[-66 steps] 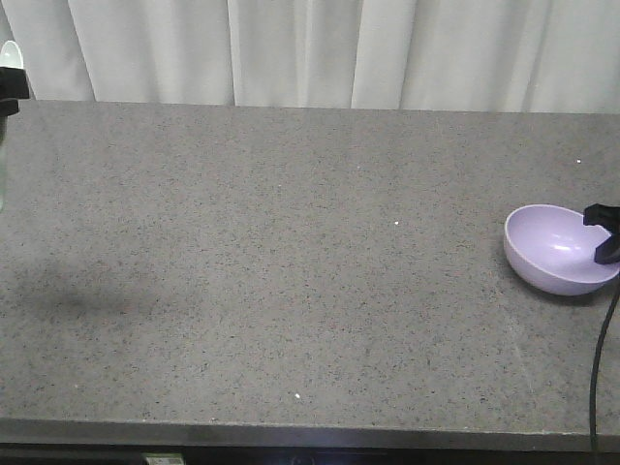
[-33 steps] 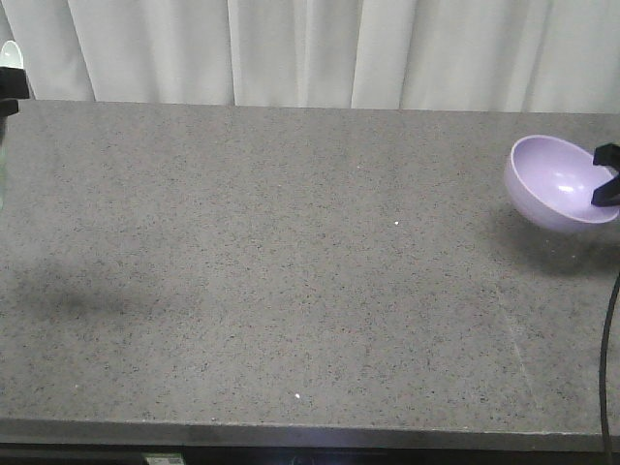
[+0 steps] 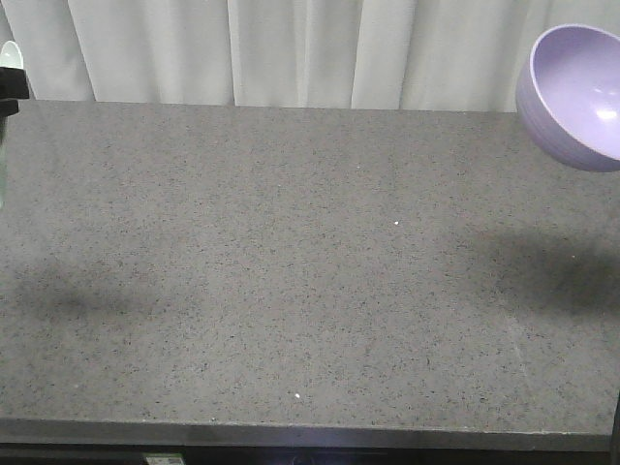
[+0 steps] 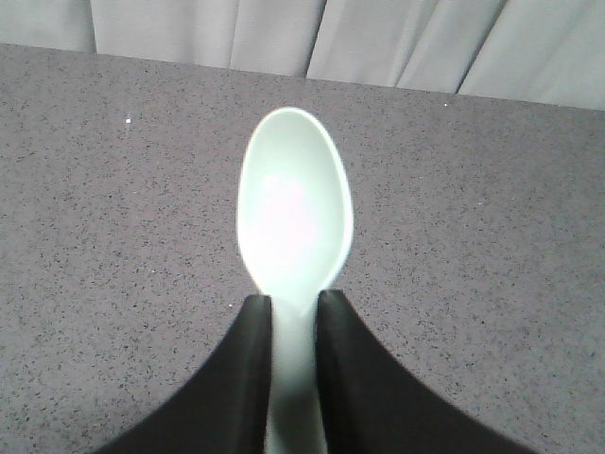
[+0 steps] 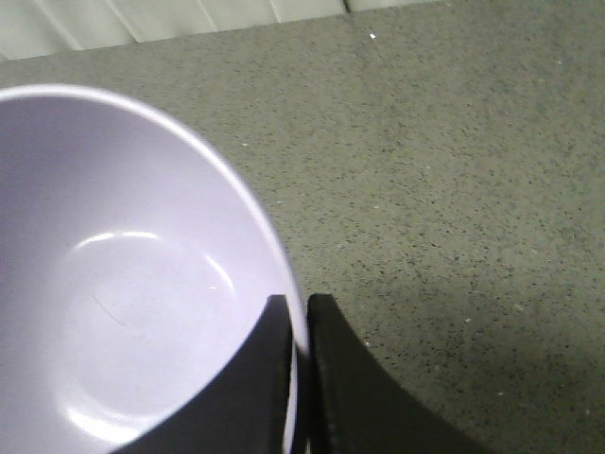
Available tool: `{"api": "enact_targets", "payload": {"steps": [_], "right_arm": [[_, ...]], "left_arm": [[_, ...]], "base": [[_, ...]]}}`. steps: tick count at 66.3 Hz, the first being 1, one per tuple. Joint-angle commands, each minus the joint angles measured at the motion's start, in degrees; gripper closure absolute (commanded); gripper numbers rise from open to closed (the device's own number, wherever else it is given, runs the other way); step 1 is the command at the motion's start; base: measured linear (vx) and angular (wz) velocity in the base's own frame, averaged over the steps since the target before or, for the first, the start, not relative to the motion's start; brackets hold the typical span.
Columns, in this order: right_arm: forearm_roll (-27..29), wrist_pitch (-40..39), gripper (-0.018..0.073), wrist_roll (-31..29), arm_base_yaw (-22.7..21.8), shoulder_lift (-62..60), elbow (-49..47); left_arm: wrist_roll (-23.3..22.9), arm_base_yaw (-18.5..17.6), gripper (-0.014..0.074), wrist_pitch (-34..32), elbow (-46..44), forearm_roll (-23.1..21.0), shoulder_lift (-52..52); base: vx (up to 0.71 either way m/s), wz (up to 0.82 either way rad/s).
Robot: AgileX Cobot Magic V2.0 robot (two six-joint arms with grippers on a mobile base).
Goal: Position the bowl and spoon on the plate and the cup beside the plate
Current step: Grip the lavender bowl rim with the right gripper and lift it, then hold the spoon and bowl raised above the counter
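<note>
The lavender bowl point(image 3: 576, 92) hangs tilted in the air at the far right, well above the tabletop. In the right wrist view my right gripper point(image 5: 301, 307) is shut on the bowl's point(image 5: 123, 284) rim, one finger inside and one outside. The mint-green spoon point(image 4: 293, 208) sticks out past my left gripper point(image 4: 293, 301), which is shut on its handle above the table. In the front view the spoon's scoop point(image 3: 9, 55) shows at the far left edge. The plate and the cup are out of view.
A grey speckled tabletop point(image 3: 291, 271) fills the front view, with white curtains point(image 3: 291, 48) behind its far edge. A dark shadow point(image 3: 542, 266) lies on the table under the bowl. A black cable point(image 3: 614, 426) runs at the right edge.
The bowl has been lifted off the table at the right, rising and tilting, and the right gripper's fingers have left the front view. The left gripper and spoon have not moved.
</note>
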Motion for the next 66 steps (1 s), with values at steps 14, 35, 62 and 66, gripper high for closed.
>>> {"api": "enact_targets", "payload": {"steps": [14,35,62,66], "right_arm": [[3.22,2.97,0.0564,-0.55,-0.1,-11.85,-1.57],[3.06,4.74,0.0564,-0.55,-0.1,-15.58,-1.57],[3.06,6.58,0.0564,-0.55,-0.1,-15.75,-1.57],[3.06,6.58,0.0564,-0.55,-0.1,-15.75,-1.57]], "left_arm": [[-0.15,-0.16,0.0603,-3.4,-1.31,-1.08,-1.54],[-0.15,-0.16,0.0603,-3.4,-1.31,-1.08,-1.54],[-0.15,-0.16,0.0603,-3.4,-1.31,-1.08,-1.54],[-0.15,-0.16,0.0603,-3.4,-1.31,-1.08,-1.54]], "base": [[0.0,0.0],[0.0,0.0],[0.0,0.0],[0.0,0.0]]}}
